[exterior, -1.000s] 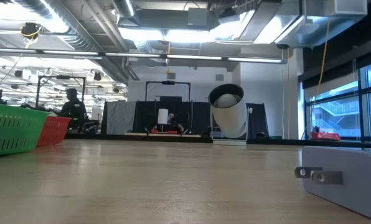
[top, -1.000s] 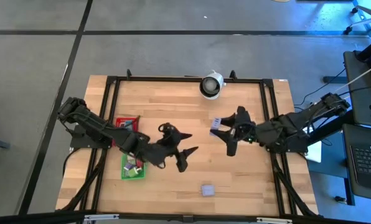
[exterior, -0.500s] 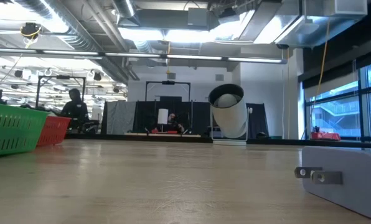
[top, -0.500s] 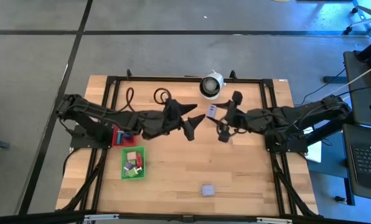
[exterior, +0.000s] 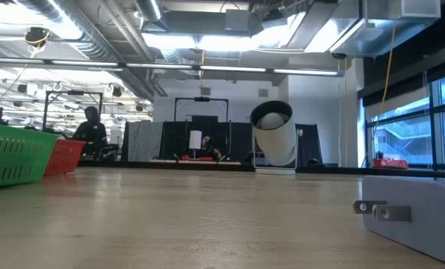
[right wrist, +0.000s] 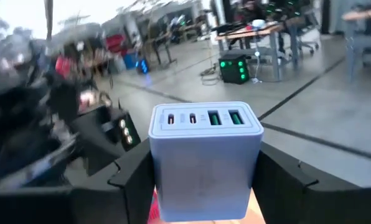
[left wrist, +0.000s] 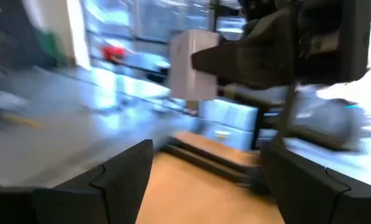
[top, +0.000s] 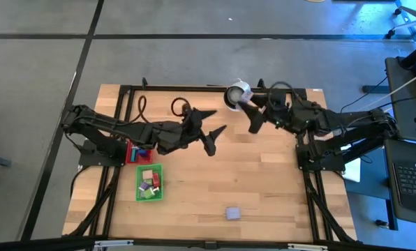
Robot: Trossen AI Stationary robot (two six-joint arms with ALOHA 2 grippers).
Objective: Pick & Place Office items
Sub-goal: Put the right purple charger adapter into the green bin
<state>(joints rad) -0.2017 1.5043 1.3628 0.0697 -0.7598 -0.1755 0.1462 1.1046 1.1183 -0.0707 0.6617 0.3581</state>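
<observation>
My right gripper (top: 253, 113) hovers above the table's far edge, next to the white round object (top: 234, 93). It is shut on a lavender charger block (right wrist: 205, 158), which also shows in the left wrist view as the charger block (left wrist: 194, 65). My left gripper (top: 213, 130) is open and empty over the table's middle. The green tray (top: 150, 183) holds several small coloured pieces. A second lavender block (top: 232, 213) lies flat near the table's near edge; in the low view, that block (exterior: 420, 213) shows two plug prongs. My right gripper pinches the charger block between its two fingers (right wrist: 131, 177), one on each side face (right wrist: 160, 186). The end with the ports (right wrist: 204, 118) points up. The fingers are about level and point toward the table's left. The block is lifted clear of the table.
The red tray (top: 139, 152) sits just beyond the green one, partly under my left arm. A black cable loop (top: 179, 107) lies by the far rail. A dark frame borders the tabletop. People stand in the room beyond the table in the low view.
My right gripper has carried the charger block from over the table's middle up toward the far edge, beside the white round object. My left gripper has moved up and toward the far side over the table's middle, then held there, still open.
</observation>
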